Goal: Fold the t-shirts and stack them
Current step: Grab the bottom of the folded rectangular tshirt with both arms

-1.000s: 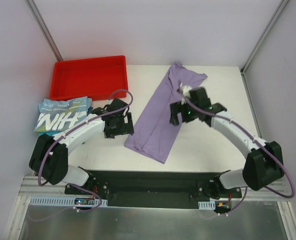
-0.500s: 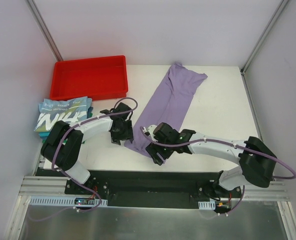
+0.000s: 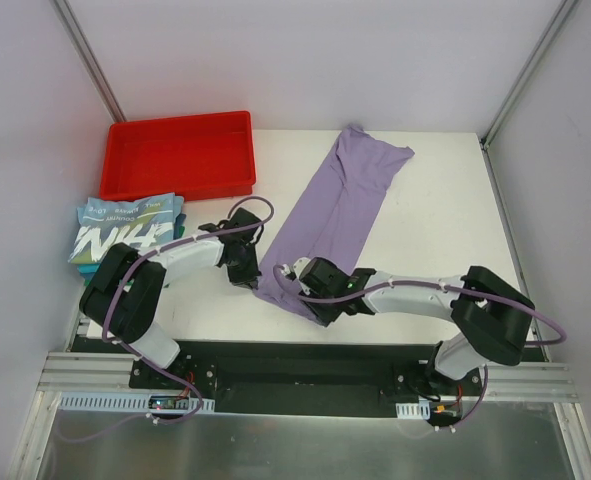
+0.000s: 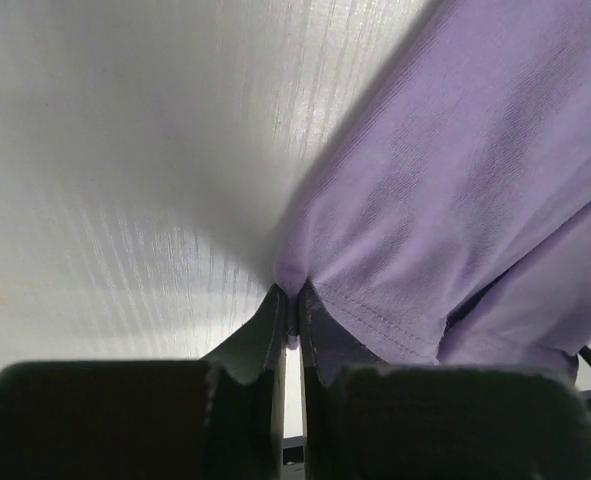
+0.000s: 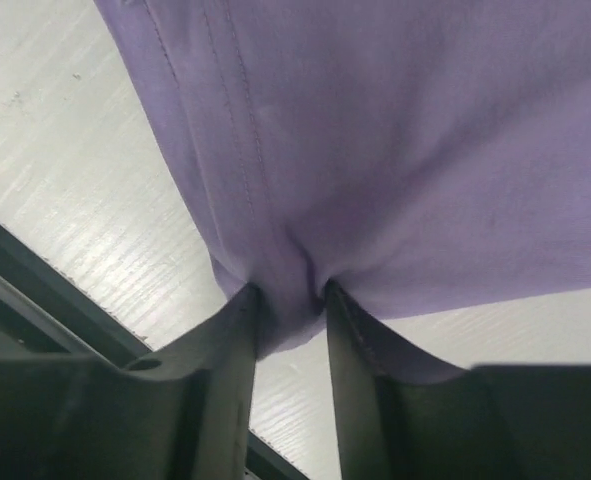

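Note:
The lavender t-shirt [image 3: 340, 205] lies as a long folded strip, running diagonally from the table's far middle to the near middle. My left gripper [image 3: 247, 272] is at its near-left corner. In the left wrist view that gripper [image 4: 295, 295] is shut on a pinch of the shirt's hem [image 4: 455, 180]. My right gripper [image 3: 313, 300] sits at the near-right corner. In the right wrist view it [image 5: 290, 300] holds a bunched fold of the shirt [image 5: 395, 150] between its fingers [image 5: 230, 350]. A folded light blue t-shirt [image 3: 125, 232] with white lettering lies at the left, on other folded cloth.
A red plastic tray [image 3: 180, 118] stands at the far left, just behind the folded stack. Bare white table [image 3: 425, 230] lies to the right of the lavender shirt. The black mounting rail [image 3: 295, 365] runs along the near edge, close in front of both grippers.
My right arm swung from the shirt's middle down to its near-right corner and closed on the cloth. My left gripper came down at the near-left corner and shut on the hem.

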`<act>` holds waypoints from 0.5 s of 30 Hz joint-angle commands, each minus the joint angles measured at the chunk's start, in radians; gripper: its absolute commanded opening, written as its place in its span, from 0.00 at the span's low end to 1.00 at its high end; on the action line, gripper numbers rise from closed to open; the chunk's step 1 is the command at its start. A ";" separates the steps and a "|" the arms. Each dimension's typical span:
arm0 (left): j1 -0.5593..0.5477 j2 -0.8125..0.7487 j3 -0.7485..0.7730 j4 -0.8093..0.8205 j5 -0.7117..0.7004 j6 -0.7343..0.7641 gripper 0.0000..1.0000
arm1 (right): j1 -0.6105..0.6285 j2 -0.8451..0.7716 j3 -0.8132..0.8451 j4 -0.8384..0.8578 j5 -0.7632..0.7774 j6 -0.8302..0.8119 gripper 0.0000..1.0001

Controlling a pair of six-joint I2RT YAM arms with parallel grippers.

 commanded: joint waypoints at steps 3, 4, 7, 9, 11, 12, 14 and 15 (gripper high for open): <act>0.005 -0.008 -0.099 -0.001 0.006 -0.038 0.00 | 0.077 0.002 -0.050 -0.066 0.076 0.034 0.21; 0.005 -0.036 -0.115 0.001 0.015 -0.045 0.00 | 0.091 -0.015 -0.047 -0.078 0.066 0.034 0.19; 0.002 -0.143 -0.171 -0.016 0.091 -0.065 0.00 | 0.134 -0.076 -0.036 -0.110 -0.006 0.048 0.07; -0.004 -0.264 -0.221 -0.062 0.099 -0.094 0.00 | 0.150 -0.134 -0.042 -0.107 -0.117 0.067 0.01; -0.006 -0.377 -0.256 -0.131 0.075 -0.122 0.00 | 0.156 -0.199 -0.056 -0.101 -0.214 0.080 0.00; -0.007 -0.434 -0.264 -0.161 0.076 -0.123 0.00 | 0.156 -0.232 -0.064 -0.103 -0.261 0.079 0.00; -0.007 -0.526 -0.276 -0.178 0.134 -0.088 0.00 | 0.154 -0.288 -0.071 -0.115 -0.346 0.077 0.00; -0.007 -0.566 -0.274 -0.182 0.170 -0.076 0.00 | 0.154 -0.305 -0.074 -0.118 -0.386 0.073 0.00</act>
